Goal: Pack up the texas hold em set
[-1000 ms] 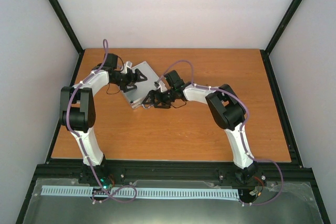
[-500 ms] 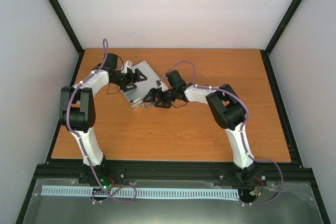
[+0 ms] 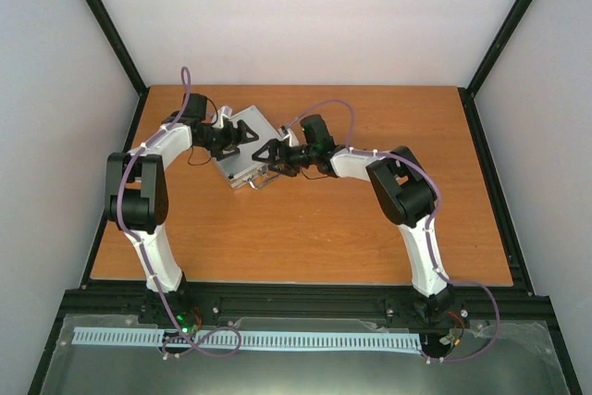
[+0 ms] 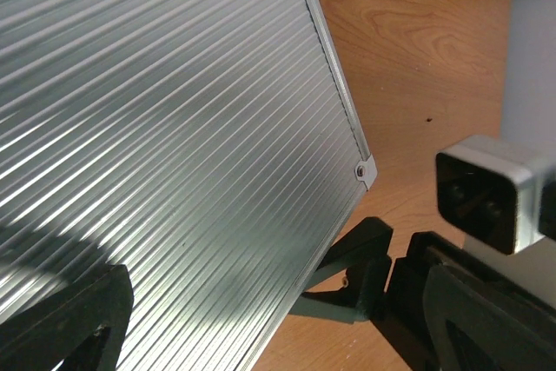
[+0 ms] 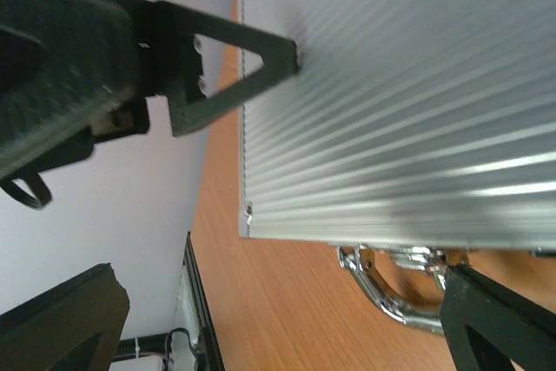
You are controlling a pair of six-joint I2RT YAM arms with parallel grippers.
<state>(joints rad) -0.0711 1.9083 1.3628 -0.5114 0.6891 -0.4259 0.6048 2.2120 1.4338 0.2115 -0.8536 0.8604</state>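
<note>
The silver aluminium case lies shut just left of the middle of the table, its chrome handle towards me. Its ribbed lid fills the left wrist view and the right wrist view, where the handle also shows. My left gripper is open, low over the lid. One of its fingertips touches the lid. My right gripper is open at the case's right edge. One right finger sits beside that edge. Chips, dice, button and cards are hidden.
The wooden table stretches to the right and front of the case. A black frame rail runs along the near edge, and white walls stand close on the left and at the back.
My right gripper has moved away from the handle, farther back along the case's right edge. The left gripper and the case have barely moved.
</note>
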